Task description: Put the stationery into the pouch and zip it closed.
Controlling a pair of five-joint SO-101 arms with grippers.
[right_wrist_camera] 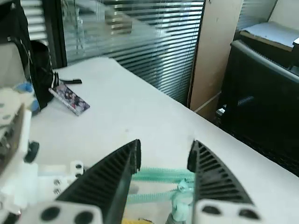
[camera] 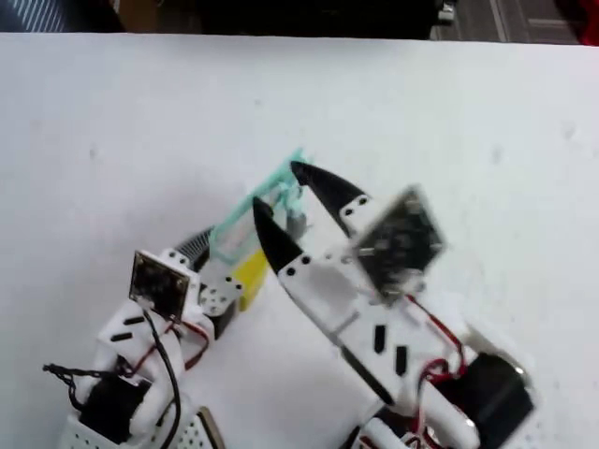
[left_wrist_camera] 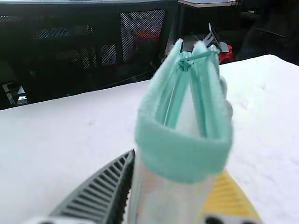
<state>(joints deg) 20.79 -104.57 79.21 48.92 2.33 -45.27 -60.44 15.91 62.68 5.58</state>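
- Two grippers are at one mint-green pouch (camera: pixel 265 198), each at a different end of it.
- The left gripper (camera: pixel 229 253) is closed narrowly on the pouch (left_wrist_camera: pixel 182 149). Its gray finger (left_wrist_camera: pixel 100 196) presses on one flat side and its yellow finger (left_wrist_camera: pixel 229 196) on the other side.
- From this gripper (left_wrist_camera: pixel 175 186) the pouch reaches away past the fingertips, standing on its edge, with the zipper (left_wrist_camera: pixel 180 93) on the upper edge.
- The pouch has a clear body and a mint-green border. The end of the border nearest to the left gripper lies just over the two fingers.
- I cannot tell if the zipper is fully closed, and I cannot tell what is inside the pouch.
- The right gripper (camera: pixel 276 184) is wide open. Its two black fingers (right_wrist_camera: pixel 112 182) stand one on each side of the far end of the pouch and grasp nothing.
- In the right wrist view, the zipper (right_wrist_camera: pixel 161 176) runs across the gap between the fingers of this gripper (right_wrist_camera: pixel 166 144), a little behind the fingertips.
- The zipper pull (right_wrist_camera: pixel 180 196) is inside this gap, closer to one of the black fingers. I cannot tell if it touches that finger.
- The white table (camera: pixel 421 112) is under both grippers. Whether the pouch rests on it or is lifted, I cannot tell.
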